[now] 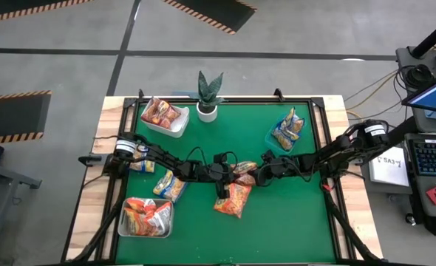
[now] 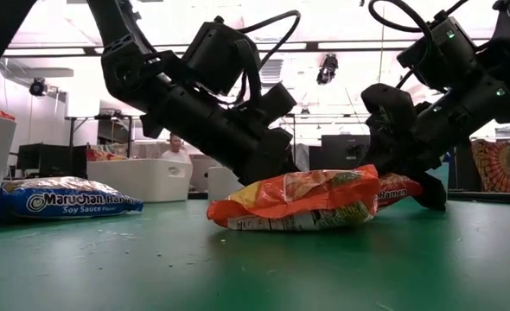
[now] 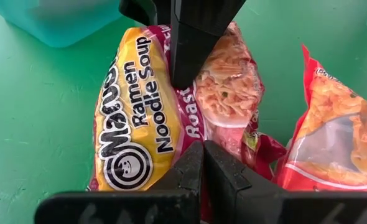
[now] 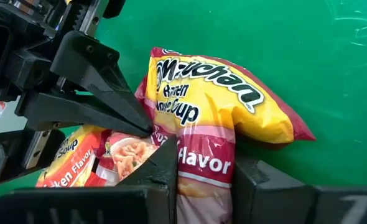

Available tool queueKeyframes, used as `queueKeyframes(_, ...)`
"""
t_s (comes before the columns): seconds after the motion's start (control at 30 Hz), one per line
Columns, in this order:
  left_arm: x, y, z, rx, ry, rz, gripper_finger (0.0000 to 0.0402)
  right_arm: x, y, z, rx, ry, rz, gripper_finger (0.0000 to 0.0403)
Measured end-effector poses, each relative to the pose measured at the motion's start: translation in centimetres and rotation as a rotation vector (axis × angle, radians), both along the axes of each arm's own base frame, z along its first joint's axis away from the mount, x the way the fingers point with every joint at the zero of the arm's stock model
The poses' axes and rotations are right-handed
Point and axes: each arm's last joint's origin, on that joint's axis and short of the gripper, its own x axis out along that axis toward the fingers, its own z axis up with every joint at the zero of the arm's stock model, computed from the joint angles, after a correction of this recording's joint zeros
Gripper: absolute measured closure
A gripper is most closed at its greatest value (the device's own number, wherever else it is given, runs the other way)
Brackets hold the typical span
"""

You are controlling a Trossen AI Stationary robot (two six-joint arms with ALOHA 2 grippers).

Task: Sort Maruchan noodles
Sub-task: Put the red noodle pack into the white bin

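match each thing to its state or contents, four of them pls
Things:
1. plant
2. teal bin
3. white tray
4. orange packet

States:
A. lies loose, in no container
B. holds blue-and-yellow packets
C. green leaves, upright
D. holds orange-red packets

Pairs: 1-C, 2-B, 3-D, 4-A

Crinkly Maruchan noodle packets, orange-red, red and blue-and-yellow, loose mid-mat and heaped in three trays.
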Motion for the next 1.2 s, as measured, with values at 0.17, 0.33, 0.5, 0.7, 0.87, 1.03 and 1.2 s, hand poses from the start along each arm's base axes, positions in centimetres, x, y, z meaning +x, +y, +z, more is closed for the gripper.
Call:
queueKeyframes(0.17,-0.1,0.0,1.2,0.0,-0.009,-0.009,0.0402,-0.1,-0.1,0.7,-0.044,-0.021,0.025,0.033)
queueKeyframes(0.33,-0.5,0.0,3.0,0.029,-0.008,-0.019,0.0402,-0.3,-0.1,2.6,-0.126,-0.095,0.051,0.0333)
queueKeyframes(0.5,-1.1,0.2,5.1,0.104,0.006,-0.001,0.0402,-0.5,-0.3,4.1,-0.241,-0.15,0.076,0.0333)
queueKeyframes(0.7,-1.6,0.5,7.1,0.161,-0.021,-0.005,0.0402,-0.7,-0.4,5.2,-0.36,-0.177,0.078,0.0334)
queueKeyframes(0.87,-2.1,0.6,9.1,0.188,-0.052,-0.016,0.0386,-0.8,-0.5,5.5,-0.42,-0.184,0.08,0.0334)
queueKeyframes(1.03,-3.3,0.7,11.4,0.204,-0.048,-0.025,0.0344,-0.7,-0.5,5.8,-0.493,-0.194,0.084,0.0334)
queueKeyframes(1.2,-4.8,0.9,14.7,0.213,-0.109,-0.028,0.0299,-0.5,-0.5,6.8,-0.631,-0.259,0.104,0.0334)
